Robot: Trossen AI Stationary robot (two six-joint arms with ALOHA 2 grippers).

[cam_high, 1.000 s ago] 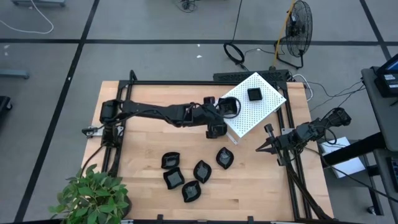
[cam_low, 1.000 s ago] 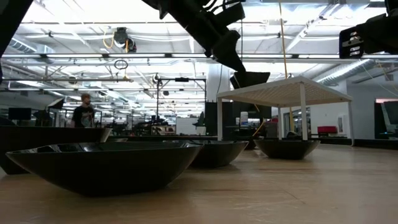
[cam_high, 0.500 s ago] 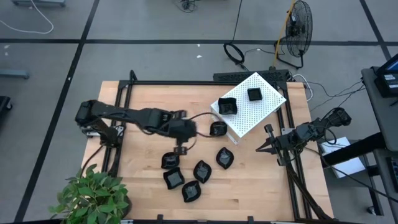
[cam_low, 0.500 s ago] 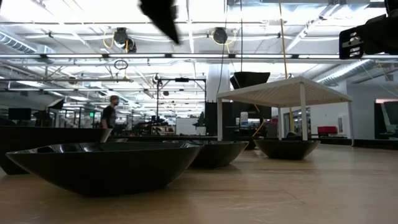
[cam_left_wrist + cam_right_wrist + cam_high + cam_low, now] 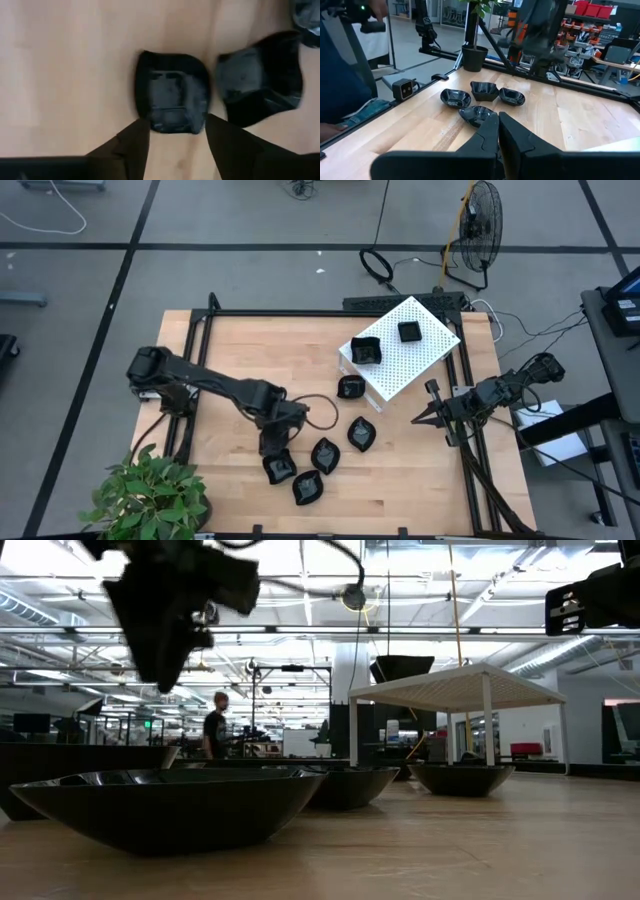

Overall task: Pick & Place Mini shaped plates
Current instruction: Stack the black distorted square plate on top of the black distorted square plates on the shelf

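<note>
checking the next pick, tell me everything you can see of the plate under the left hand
The plate is a small glossy black dish, roughly square with rounded corners, a raised rim and a flat centre. It lies flat on the wooden table, open side up. The left hand hovers over it, open, its fingers still well above it. A similar black dish lies close beside it.

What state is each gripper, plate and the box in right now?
Left gripper: open, fingers above a square plate, not gripping it.
Right gripper: shut, empty, waiting at the right edge of the table.
Box: standing on the table, two plates on top.
Five other plates: right way up on the table, untouched.
</note>
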